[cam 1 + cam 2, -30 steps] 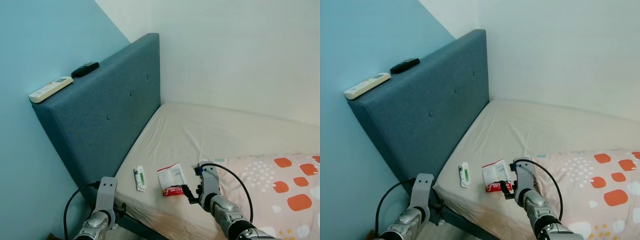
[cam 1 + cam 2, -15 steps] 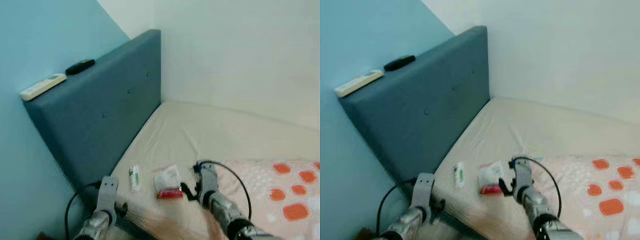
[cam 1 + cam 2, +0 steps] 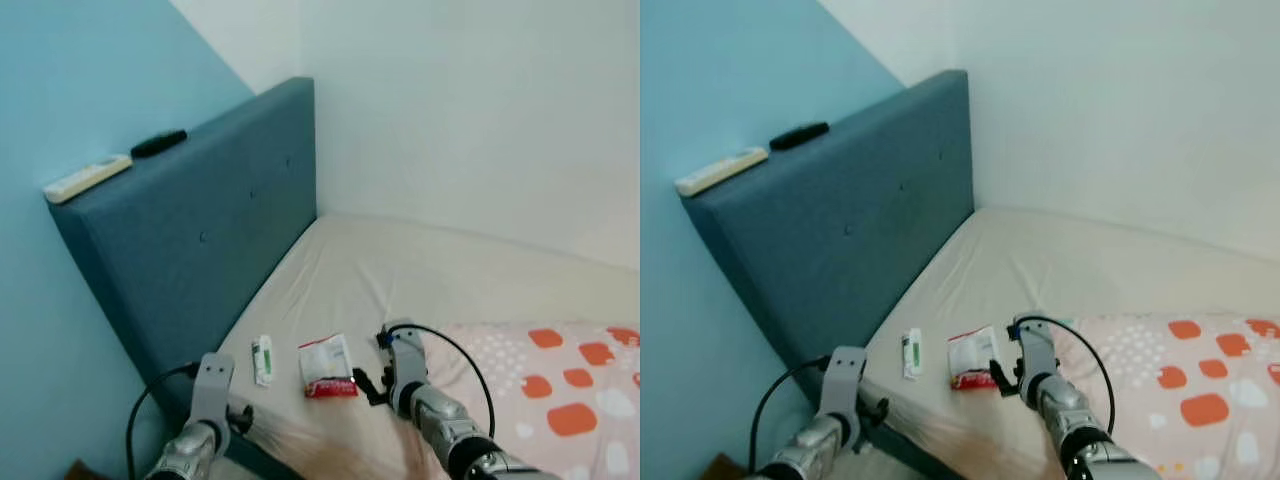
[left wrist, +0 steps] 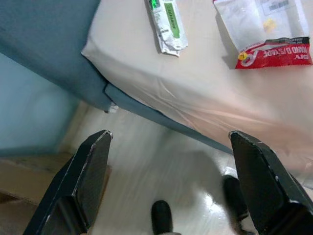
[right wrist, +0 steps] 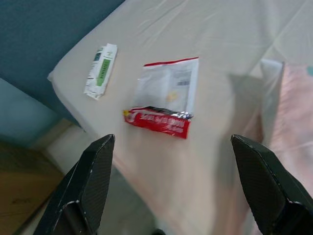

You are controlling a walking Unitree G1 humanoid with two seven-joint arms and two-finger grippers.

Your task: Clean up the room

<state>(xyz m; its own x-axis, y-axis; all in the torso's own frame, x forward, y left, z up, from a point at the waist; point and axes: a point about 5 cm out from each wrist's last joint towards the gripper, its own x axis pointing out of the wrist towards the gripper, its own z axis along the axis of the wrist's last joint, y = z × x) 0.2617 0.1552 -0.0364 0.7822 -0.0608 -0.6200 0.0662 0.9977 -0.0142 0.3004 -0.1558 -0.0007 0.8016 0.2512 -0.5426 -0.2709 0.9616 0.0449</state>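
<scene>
A white and red wrapper [image 3: 326, 365] lies flat near the corner of the beige mattress [image 3: 400, 280]. A small green and white wrapper [image 3: 262, 359] lies just to its left. My right gripper [image 3: 366, 385] hovers open over the bed edge, right beside the red wrapper [image 5: 166, 98], holding nothing. My left gripper [image 3: 240, 420] hangs open below the mattress corner, above the floor, with the green wrapper [image 4: 166, 22] ahead of its fingers.
A blue padded headboard [image 3: 200, 240] stands on the left, with a white remote [image 3: 87, 178] and a black remote [image 3: 158, 143] on top. A pink blanket with orange spots [image 3: 570, 400] covers the bed on the right. Pale floor [image 4: 161, 171] shows beside the bed frame.
The whole picture has shifted and blurred, so the camera moved. Both wrappers lie where they were. The right gripper stays beside the red wrapper, and both grippers remain open.
</scene>
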